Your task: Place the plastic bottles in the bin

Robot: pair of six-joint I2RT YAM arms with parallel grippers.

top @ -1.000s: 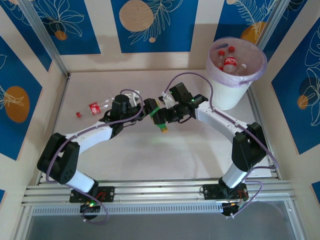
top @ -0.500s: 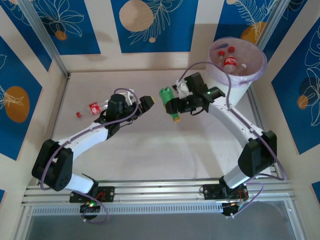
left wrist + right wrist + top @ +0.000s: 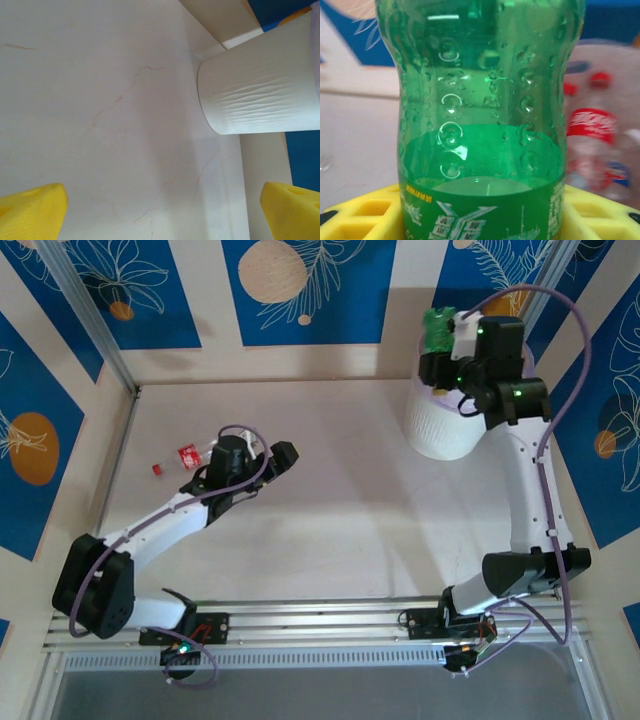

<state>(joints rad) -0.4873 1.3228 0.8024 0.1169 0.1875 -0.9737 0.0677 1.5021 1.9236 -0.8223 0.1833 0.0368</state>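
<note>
Top, green bottle [image 3: 436, 324]: at mid-frame between both claws a second ago; now upper right, raised by the bin's upper-left rim.
Top, right claw [image 3: 440, 348]: clamped on the green bottle, high over the bin [image 3: 435, 430].
Top, left claw [image 3: 283, 453]: left of centre, low over the table [image 3: 350, 530], well apart from the green bottle.
Top, meaning: probably only the release left for this one; whether squarely over the opening, cannot tell.
Top, red-label bottle [image 3: 185, 455]: lying at mid-left, near the left claw; likely next.
Left wrist, fingers [image 3: 30, 210]: yellow, in the bottom corners, spread wide, nothing between.
Left wrist, bin: upper right, white ribbed wall, across bare table.
Right wrist, green bottle: centre of frame, seated between yellow pads [image 3: 360, 215] along the bottom edge.
Right wrist, bin: behind at right, blurred; red-capped bottles [image 3: 590, 125] already inside.
</note>
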